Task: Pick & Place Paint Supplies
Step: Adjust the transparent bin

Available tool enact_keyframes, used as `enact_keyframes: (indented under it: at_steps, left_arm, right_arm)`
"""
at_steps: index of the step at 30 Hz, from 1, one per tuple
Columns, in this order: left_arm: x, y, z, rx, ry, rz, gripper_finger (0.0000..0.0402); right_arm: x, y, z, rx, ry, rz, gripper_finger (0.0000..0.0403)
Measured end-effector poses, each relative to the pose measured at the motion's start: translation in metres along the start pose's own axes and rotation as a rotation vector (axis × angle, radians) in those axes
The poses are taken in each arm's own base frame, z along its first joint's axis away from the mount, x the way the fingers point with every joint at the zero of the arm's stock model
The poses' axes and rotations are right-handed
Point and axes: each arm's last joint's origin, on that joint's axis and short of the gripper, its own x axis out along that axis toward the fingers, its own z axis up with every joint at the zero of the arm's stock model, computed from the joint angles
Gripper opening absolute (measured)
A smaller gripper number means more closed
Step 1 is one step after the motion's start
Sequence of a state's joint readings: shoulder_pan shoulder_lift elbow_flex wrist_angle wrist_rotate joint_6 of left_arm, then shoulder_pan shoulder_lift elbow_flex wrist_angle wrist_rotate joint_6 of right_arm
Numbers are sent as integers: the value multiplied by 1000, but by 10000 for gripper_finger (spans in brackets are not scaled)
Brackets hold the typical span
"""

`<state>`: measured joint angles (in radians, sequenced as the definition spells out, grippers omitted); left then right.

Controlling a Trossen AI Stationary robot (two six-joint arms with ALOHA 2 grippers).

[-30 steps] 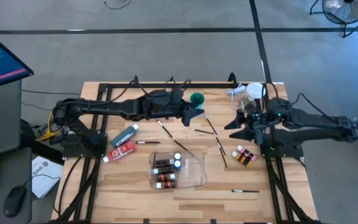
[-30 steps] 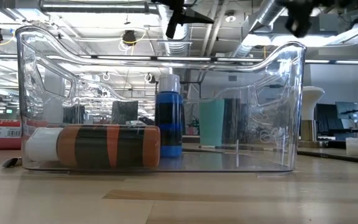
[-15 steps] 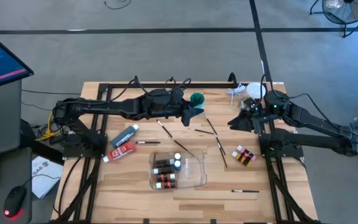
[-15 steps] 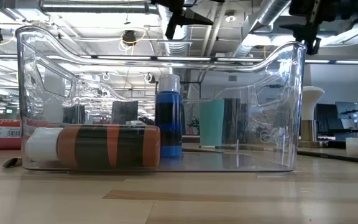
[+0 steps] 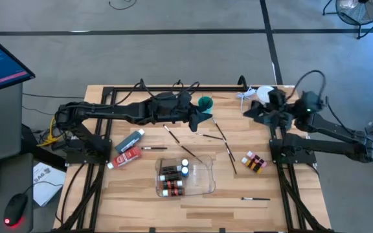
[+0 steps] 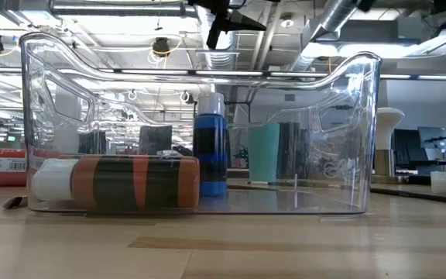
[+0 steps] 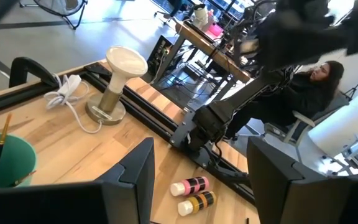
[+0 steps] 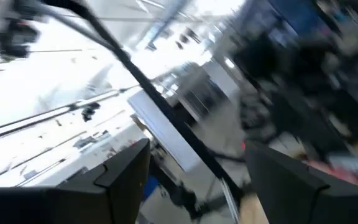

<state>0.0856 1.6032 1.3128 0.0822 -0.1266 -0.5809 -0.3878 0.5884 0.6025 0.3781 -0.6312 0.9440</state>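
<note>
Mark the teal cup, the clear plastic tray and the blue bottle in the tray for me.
Teal round cup (image 5: 204,102): high view, on its rim.
Clear rectangular plastic tray (image 6: 316,116): low view, on its bare near wall.
Blue bottle with white cap (image 6: 210,159): low view, on its body.

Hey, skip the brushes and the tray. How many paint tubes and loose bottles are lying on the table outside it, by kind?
Tubes: 2 (grey tube, red tube)
Bottles: 2 (pink-banded bottle, yellow bottle)
Total: 4
</note>
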Motion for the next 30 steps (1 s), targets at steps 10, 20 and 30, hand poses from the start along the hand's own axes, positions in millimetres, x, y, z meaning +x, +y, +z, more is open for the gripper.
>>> enact_keyframes:
  at_steps: [10, 20, 30]
  left_arm:
    - [0, 0, 0, -10, -1, 0, 159]
    - [0, 2, 2, -12, -6, 9, 159]
    - [0, 2, 2, -31, -7, 8, 159]
  right_arm:
    - [-1, 13, 8, -36, -79, 111, 255]
    - [-1, 13, 8, -25, -78, 112, 255]
    - [-1, 13, 8, -22, -78, 112, 255]
